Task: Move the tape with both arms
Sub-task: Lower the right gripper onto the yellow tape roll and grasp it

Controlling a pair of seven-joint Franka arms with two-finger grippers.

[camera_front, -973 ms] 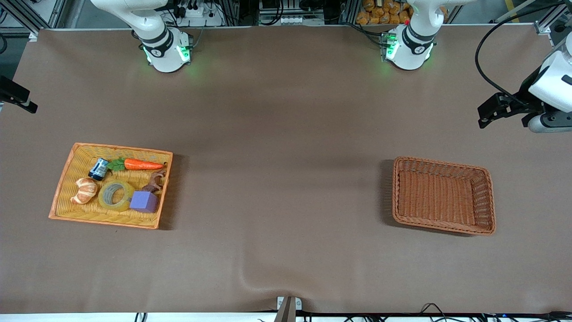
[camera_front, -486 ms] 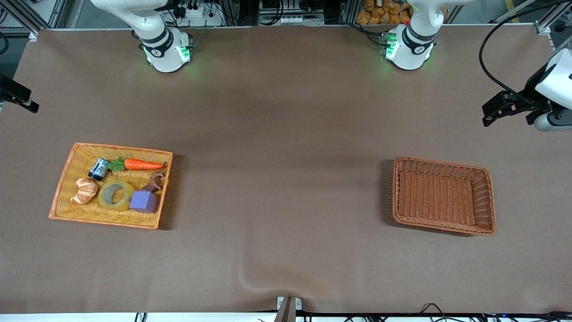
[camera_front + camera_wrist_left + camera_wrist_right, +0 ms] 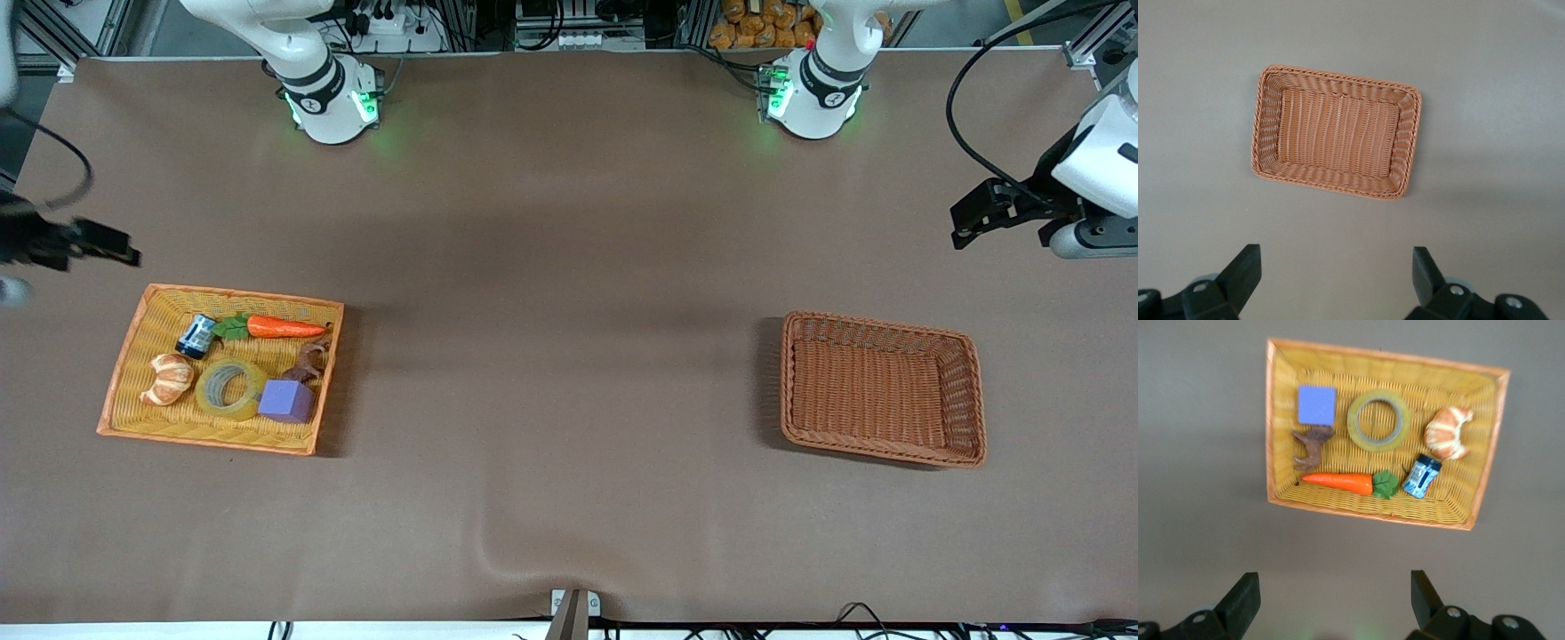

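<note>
Right claw is blurred and half cut off at the frame edge in front view; wrist view shows its fingers spread wide, empty, over bare bench just beside the yellow wicker tray. In the tray, nearest to farthest: purple block, tape lying flat w/ croissant beside it, brown toy animal, small blue can, toy carrot. Brown woven basket sits toward the left arm's end. Left claw, partly cropped, hangs over the bench near that basket, fingers apart, empty.
</note>
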